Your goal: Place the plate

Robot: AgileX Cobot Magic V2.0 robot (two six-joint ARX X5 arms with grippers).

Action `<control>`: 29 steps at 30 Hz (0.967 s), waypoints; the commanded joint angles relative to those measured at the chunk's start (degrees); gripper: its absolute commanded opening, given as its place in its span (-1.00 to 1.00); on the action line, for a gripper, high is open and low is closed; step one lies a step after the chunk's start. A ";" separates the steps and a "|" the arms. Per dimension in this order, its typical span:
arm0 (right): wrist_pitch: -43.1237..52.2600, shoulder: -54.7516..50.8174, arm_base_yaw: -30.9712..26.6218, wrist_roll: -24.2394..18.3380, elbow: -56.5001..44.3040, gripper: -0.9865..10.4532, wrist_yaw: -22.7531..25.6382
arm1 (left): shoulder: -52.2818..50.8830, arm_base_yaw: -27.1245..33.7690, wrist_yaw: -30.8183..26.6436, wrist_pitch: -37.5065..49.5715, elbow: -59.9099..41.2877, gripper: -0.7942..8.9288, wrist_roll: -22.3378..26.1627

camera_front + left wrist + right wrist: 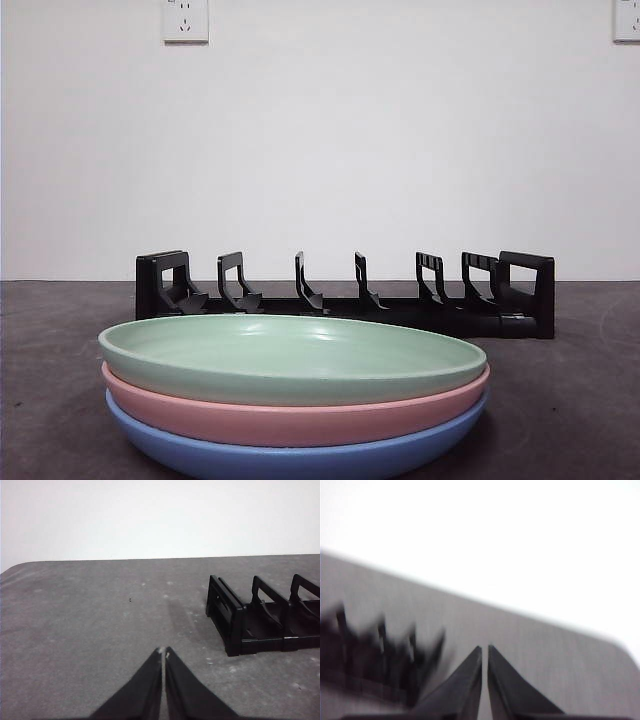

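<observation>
Both my left claw (163, 653) and right claw (484, 650) hang pressed together and empty, since the green plate (290, 355) tops the stack awaiting the rack (345, 292) toward the worktop's far edge.

smooth satin-sheen plates (290, 385), black plastic rack (345, 295), matt speckled grey table (90, 625)
</observation>
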 commanded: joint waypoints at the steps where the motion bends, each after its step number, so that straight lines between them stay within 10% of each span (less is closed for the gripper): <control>1: -3.15 -12.46 -0.92 1.09 -7.52 -0.80 1.27 | -0.02 -0.02 -0.09 0.48 -1.09 -0.82 -0.17; 6: -10.32 -26.25 -1.64 1.60 -13.42 -0.80 1.90 | -0.02 -0.04 -0.07 0.46 -1.09 -0.82 -0.20; 29: -7.52 -25.79 -1.55 7.50 -18.97 -0.80 1.99 | -0.07 -0.04 -0.09 0.46 -1.05 -0.82 -0.17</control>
